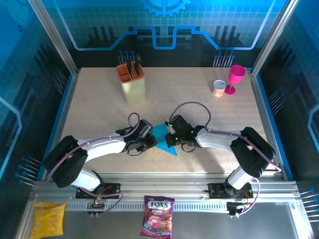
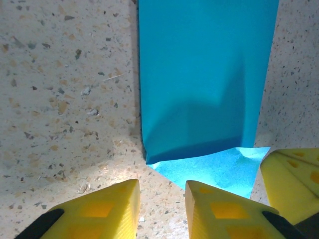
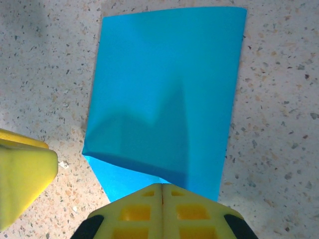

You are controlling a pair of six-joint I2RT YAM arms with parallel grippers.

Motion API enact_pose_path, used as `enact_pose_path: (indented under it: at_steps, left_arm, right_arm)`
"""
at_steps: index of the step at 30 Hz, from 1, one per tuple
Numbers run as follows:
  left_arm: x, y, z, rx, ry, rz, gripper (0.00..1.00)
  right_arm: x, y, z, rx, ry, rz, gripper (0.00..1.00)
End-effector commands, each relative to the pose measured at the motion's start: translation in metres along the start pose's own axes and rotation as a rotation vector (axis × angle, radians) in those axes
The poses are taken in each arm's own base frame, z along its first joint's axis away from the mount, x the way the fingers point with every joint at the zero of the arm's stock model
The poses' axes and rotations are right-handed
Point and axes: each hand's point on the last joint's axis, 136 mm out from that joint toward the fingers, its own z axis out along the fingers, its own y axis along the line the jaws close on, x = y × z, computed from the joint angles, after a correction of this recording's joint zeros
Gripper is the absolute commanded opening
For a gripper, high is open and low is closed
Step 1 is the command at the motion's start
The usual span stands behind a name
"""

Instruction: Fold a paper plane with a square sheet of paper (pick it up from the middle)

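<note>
The cyan-blue sheet of paper (image 1: 162, 134) lies partly folded at the table's middle, between both grippers. In the left wrist view its top layer (image 2: 204, 74) is a long band, with a lighter lower layer poking out at the near end. My left gripper (image 2: 162, 186) is open just short of that near end, with bare table between its yellow fingers. My right gripper (image 3: 162, 186) is shut on the near edge of the paper (image 3: 164, 89), which bows up from the table. In the top view the left gripper (image 1: 148, 141) and right gripper (image 1: 172, 137) flank the sheet.
A beige utensil holder (image 1: 132, 84) stands at the back left. A pink goblet (image 1: 235, 78) and a small can (image 1: 218, 88) stand at the back right. A candy bag (image 1: 157, 215) and a yellow packet (image 1: 48, 219) lie in front of the rail.
</note>
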Motion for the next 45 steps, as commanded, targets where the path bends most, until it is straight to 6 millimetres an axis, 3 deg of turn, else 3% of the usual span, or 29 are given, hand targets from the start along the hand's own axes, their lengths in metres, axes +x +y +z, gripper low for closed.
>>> enact_pose_path:
  at_steps: [1, 13, 22, 45]
  left_arm:
    - [-0.001, -0.002, 0.003, -0.01, 0.008, 0.019, 0.31]
    - [-0.002, -0.007, 0.009, -0.011, 0.018, 0.024, 0.31]
    - [-0.004, -0.012, 0.014, -0.012, 0.021, 0.026, 0.3]
    - [-0.008, -0.003, 0.019, -0.057, -0.003, 0.016, 0.28]
  right_arm:
    - [0.008, -0.008, 0.01, -0.01, 0.028, 0.041, 0.0]
    - [0.029, -0.032, 0.025, 0.003, 0.084, 0.107, 0.0]
    - [0.037, -0.035, 0.03, -0.001, 0.098, 0.123, 0.0]
    - [0.039, -0.037, 0.031, 0.001, 0.099, 0.131, 0.0]
